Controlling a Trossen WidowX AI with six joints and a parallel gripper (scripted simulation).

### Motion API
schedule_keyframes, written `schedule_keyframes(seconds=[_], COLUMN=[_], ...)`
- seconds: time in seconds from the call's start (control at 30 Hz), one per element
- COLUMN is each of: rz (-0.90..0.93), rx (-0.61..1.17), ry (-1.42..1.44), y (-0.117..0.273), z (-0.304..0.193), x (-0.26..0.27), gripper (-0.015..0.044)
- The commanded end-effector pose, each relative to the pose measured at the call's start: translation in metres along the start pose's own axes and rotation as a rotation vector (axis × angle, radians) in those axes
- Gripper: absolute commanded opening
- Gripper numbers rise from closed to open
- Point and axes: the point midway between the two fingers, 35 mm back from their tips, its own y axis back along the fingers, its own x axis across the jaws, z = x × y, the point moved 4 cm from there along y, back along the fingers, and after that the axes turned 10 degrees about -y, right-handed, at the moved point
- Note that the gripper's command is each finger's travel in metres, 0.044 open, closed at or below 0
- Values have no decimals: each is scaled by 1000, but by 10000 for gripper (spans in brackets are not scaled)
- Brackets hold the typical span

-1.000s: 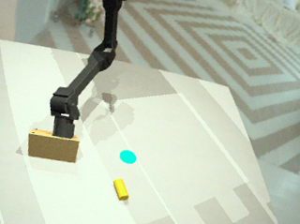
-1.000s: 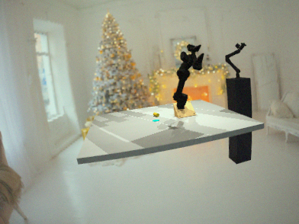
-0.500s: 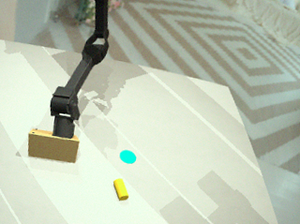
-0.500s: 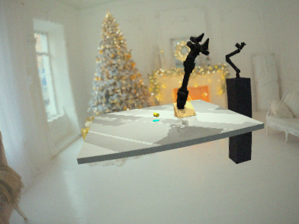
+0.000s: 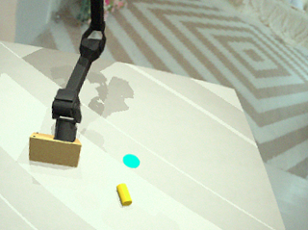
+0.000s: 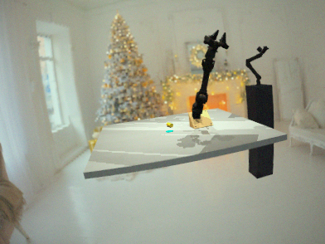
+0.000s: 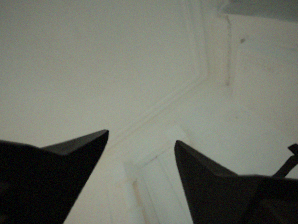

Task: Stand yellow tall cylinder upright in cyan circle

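The yellow cylinder (image 5: 124, 195) (image 6: 170, 124) lies on its side on the table. The cyan circle (image 5: 131, 161) (image 6: 169, 131) is a flat disc on the table, a short way from the cylinder and apart from it; nothing stands on it. My gripper (image 6: 221, 34) (image 7: 142, 139) is open and empty, raised high above the table with its fingers pointing up, far from the cylinder. In the top view the fingers are out of the picture at the top. The wrist view shows only walls and ceiling between the fingertips.
The arm stands on a wooden base block (image 5: 54, 150) (image 6: 201, 119) on the table (image 5: 187, 173) (image 6: 124, 155), to the left of the circle and cylinder in the top view. A black pedestal (image 6: 260, 112) with another small dark arm stands behind the table.
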Motion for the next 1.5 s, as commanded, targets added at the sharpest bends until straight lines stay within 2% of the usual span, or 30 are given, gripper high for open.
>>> schedule_keyframes(seconds=[0.0,0.33,0.7,1.07,1.47], rz=[78,265,468,666,876], rx=[50,167,303,449,620], ry=[-24,-92,-162,-226,-282], y=[-10,-20,-16,6,46], z=[-21,-66,-110,-149,-183], x=[26,88,159,229,301], gripper=[309,309,309,309,309])
